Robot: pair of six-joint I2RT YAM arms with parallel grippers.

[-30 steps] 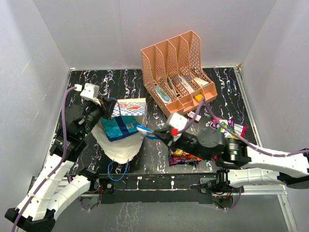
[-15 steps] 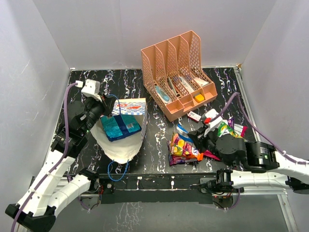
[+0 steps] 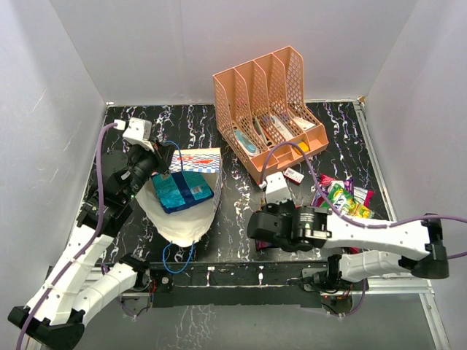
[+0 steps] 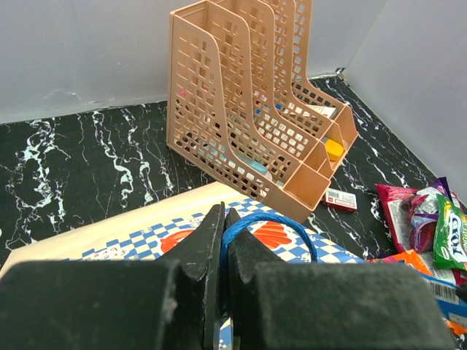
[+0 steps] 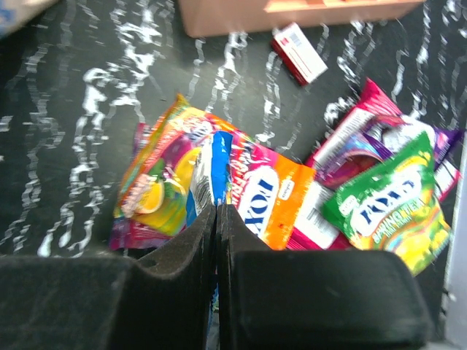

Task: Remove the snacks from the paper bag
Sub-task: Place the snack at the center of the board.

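The paper bag (image 3: 184,216) lies open at the left, a teal-blue packet (image 3: 181,191) showing in its mouth. My left gripper (image 3: 162,159) is shut on the bag's blue cord handle (image 4: 292,226) and holds it up; its checked side (image 4: 146,233) shows below. My right gripper (image 5: 217,208) is shut on a blue and white packet (image 5: 211,164) just above the snack pile right of the bag. Under it lie a yellow-magenta packet (image 5: 153,193), an orange one (image 5: 277,193), a green one (image 5: 390,200) (image 3: 343,198) and a magenta-purple one (image 5: 365,138). In the top view the right arm hides its fingertips.
The peach mesh organizer (image 3: 270,109) stands at the back centre, small items in its slots. A small red and white box (image 3: 294,176) lies just in front of it. The bag's other cord handle (image 3: 177,257) trails toward the near edge. White walls enclose three sides.
My right gripper carried the blue packet from beside the bag's mouth to the right and now hangs over the snack pile, the arm covering part of it. The left gripper has kept its hold.
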